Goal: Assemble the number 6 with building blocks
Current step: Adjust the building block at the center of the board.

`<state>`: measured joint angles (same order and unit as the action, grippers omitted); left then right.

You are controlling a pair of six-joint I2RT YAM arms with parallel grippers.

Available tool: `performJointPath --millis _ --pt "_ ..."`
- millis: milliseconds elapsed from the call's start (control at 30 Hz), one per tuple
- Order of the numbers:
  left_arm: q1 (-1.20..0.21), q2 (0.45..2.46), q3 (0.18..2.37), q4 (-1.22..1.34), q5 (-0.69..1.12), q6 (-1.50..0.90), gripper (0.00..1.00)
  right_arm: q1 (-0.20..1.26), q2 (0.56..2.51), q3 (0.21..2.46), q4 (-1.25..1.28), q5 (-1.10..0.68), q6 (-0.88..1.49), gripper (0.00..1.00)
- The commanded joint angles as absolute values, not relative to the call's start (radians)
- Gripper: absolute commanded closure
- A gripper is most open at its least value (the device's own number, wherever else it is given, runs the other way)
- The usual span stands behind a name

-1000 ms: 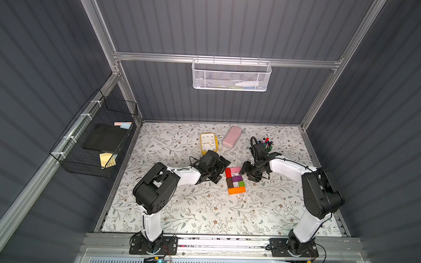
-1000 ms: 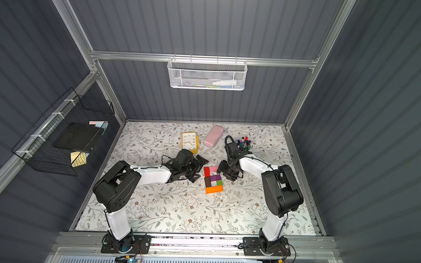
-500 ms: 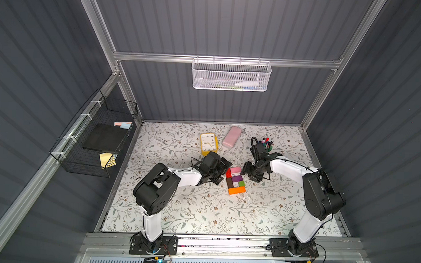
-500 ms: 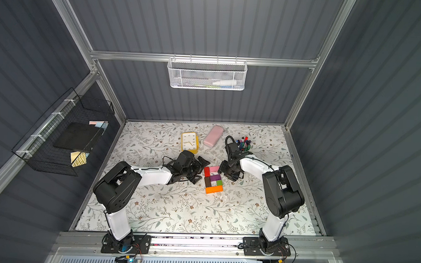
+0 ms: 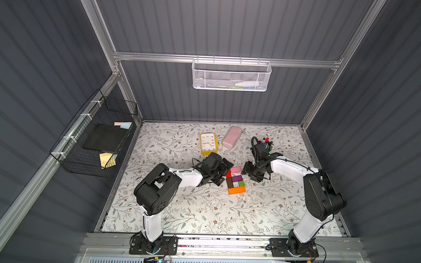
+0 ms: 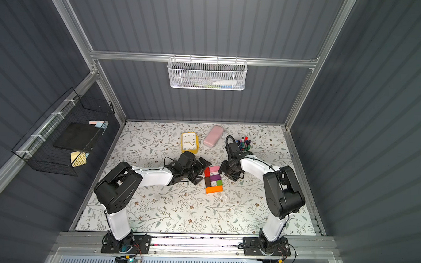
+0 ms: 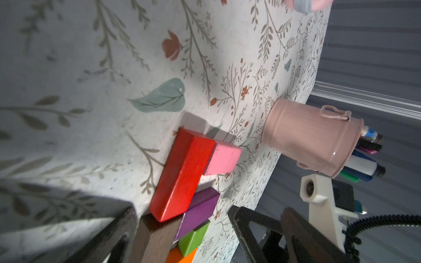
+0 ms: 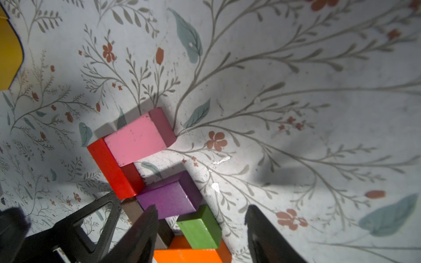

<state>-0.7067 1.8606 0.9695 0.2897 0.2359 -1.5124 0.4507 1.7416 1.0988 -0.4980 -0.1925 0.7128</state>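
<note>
In both top views a white mesh basket (image 5: pixel 231 74) hangs on the back wall with a white bottle (image 5: pixel 247 84) lying in it; anything else inside is too small to make out. A black wire basket (image 5: pixel 92 141) on the side wall holds a black pad (image 5: pixel 104 138) and pastel notes (image 5: pixel 123 125). On the bench (image 5: pixel 201 209) the number 6 (image 5: pixel 236 179) lies flat, with the left gripper (image 5: pixel 223 173) and right gripper (image 5: pixel 248 172) just beside it on either side. Behind the right arm only marker caps (image 5: pixel 266 141) show.

From the left wrist, a pink bucket (image 7: pixel 307 136) stands on the bench, packed with markers (image 7: pixel 364 159). The red block (image 7: pixel 182 175), pink block (image 7: pixel 223 159) and purple block (image 7: pixel 200 211) are plain to see. The brown block (image 7: pixel 157 239) and orange block (image 7: pixel 180 256) are cut off at the frame edge. The left jaws stand wide, gripping nothing.

From the right wrist, the right jaws stand partly apart around nothing. The green cube shows in the gap, and 1 finger (image 8: pixel 141 232) covers much of the brown block. A yellow clock (image 8: pixel 9 45) is cut off at the edge.
</note>
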Motion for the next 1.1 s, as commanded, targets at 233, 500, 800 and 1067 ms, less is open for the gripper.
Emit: performJointPath --millis 233,500,800,1067 --pt "-0.719 1.914 1.007 0.260 0.228 -1.525 0.01 0.437 1.714 1.086 -0.523 -0.183 0.697 0.36" --pt "-0.721 1.905 1.011 0.243 0.220 -1.519 0.01 0.430 1.715 1.084 -0.521 -0.185 0.690 0.36" --pt "-0.721 1.874 1.010 0.176 0.213 -1.494 0.01 0.425 1.709 1.087 -0.491 -0.189 0.682 0.36" --pt "-0.710 1.852 1.027 0.115 0.200 -1.470 0.01 0.422 1.768 1.151 -0.484 -0.193 0.658 0.36"
